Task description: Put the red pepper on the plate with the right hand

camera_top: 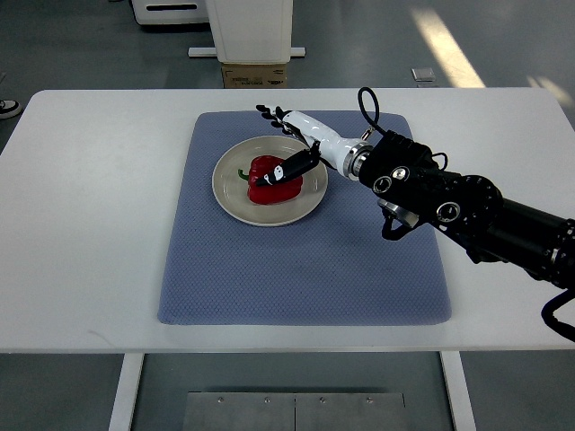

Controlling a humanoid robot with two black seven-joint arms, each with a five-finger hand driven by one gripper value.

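Observation:
The red pepper [272, 182] with a green stem lies on the cream plate [232, 193], which sits on the blue mat's upper middle. My right hand [286, 136] reaches in from the right and hovers over the plate's far right rim. Its fingers [268, 113] are spread out beyond the plate's far edge, away from the pepper. The black thumb [295, 166] points left and reaches across the pepper toward its stem end. The hand does not enclose the pepper. The left arm is out of view.
The blue mat [305, 269] lies on a white table [90, 224]. My black forearm [467, 211] crosses the mat's right side. A white machine base and a cardboard box [256, 76] stand behind the table's far edge.

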